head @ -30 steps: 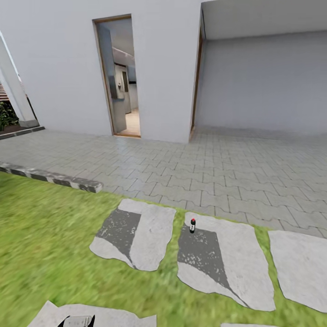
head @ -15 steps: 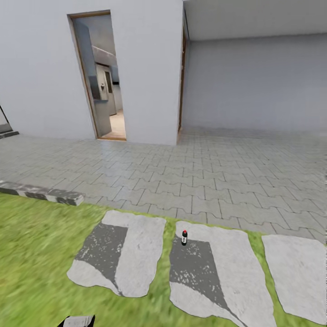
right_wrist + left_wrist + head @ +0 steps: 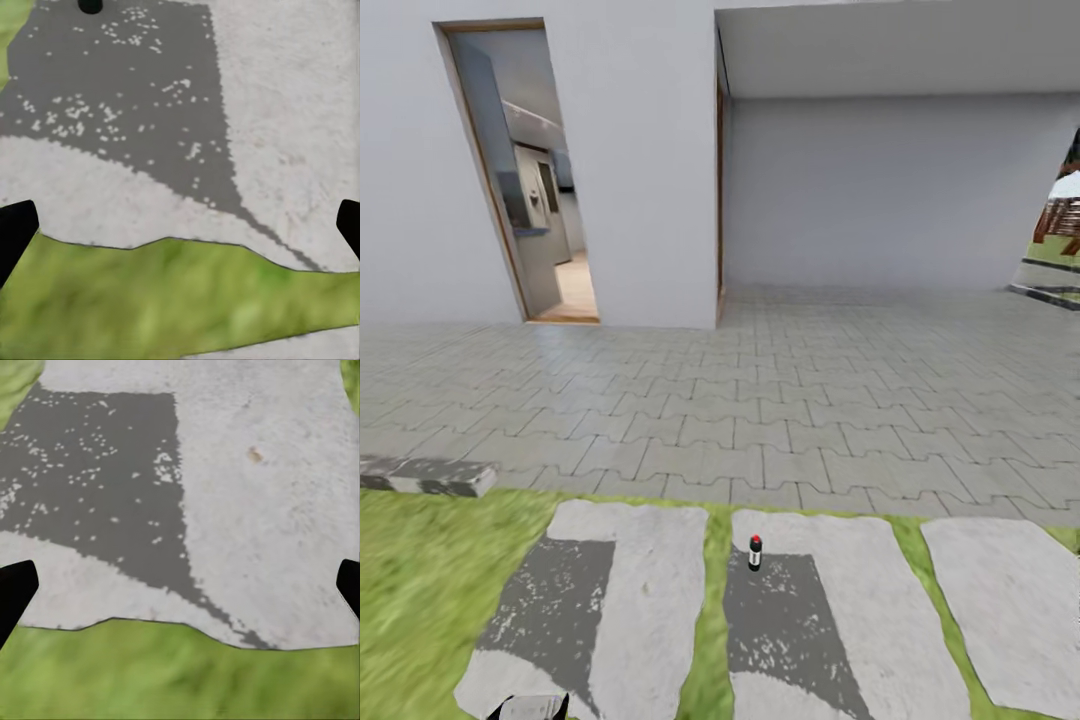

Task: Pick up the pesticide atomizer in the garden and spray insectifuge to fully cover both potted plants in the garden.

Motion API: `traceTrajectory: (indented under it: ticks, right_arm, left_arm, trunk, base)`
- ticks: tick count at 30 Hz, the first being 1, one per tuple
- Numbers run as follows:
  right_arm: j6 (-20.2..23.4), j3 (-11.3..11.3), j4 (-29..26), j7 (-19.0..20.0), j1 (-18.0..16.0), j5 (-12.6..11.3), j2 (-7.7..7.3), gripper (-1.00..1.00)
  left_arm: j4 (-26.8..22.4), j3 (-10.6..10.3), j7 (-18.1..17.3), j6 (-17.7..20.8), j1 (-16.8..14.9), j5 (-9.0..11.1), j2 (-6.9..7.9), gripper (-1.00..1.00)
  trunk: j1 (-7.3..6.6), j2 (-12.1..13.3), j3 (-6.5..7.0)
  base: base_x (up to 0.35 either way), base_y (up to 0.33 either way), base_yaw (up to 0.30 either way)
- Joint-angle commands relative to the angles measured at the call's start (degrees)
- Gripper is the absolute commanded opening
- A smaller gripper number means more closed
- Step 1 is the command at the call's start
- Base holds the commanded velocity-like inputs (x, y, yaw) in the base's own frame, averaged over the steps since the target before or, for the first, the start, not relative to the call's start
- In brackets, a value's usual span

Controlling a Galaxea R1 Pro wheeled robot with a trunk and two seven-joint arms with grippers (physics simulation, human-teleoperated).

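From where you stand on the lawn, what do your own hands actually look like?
Little of them shows. In each wrist view, two plain black fingertips poke in from opposite edges, blunt and unmarked. In the head view, the left gripper is a pale grey block between two black prongs. No cables or markings are visible.

Pesticide atomizer point(image 3: 755, 552) too small in head view to read label; in right wrist view only its dark base point(image 3: 90, 5) shows, cut by frame edge. Left claw point(image 3: 180, 589) & right claw point(image 3: 180, 232): just dark fingertips at pic edges, rest cut off. Lawn point(image 3: 420, 590) blurred.
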Motion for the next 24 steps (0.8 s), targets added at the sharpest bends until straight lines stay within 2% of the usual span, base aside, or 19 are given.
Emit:
traceTrajectory:
  ticks: [1,7,24]
  right_arm:
    - [-0.16,-0.21,0.04,-0.19,-0.05,0.60,0.03,1.00]
    - [-0.19,-0.16,0.04,-0.29,-0.05,0.64,0.03,1.00]
    - [-0.16,-0.20,-0.12,-0.37,-0.06,0.61,0.03,1.00]
  left_arm:
    - [0.04,0.48,-0.57,-0.10,-0.02,0.02,-0.03,1.00]
    - [0.04,0.48,-0.57,-0.10,-0.02,-0.04,-0.03,1.00]
    - [0.04,0.49,-0.57,-0.10,-0.02,-0.05,-0.03,1.00]
  trunk:
    - [0.02,-0.02,-0.03]
    - [0.02,-0.02,0.07]
    - [0.02,-0.02,0.09]
  base:
    - [0.267,0.241,-0.252]
    - [0.247,0.257,-0.173]
    - [0.238,0.269,-0.008]
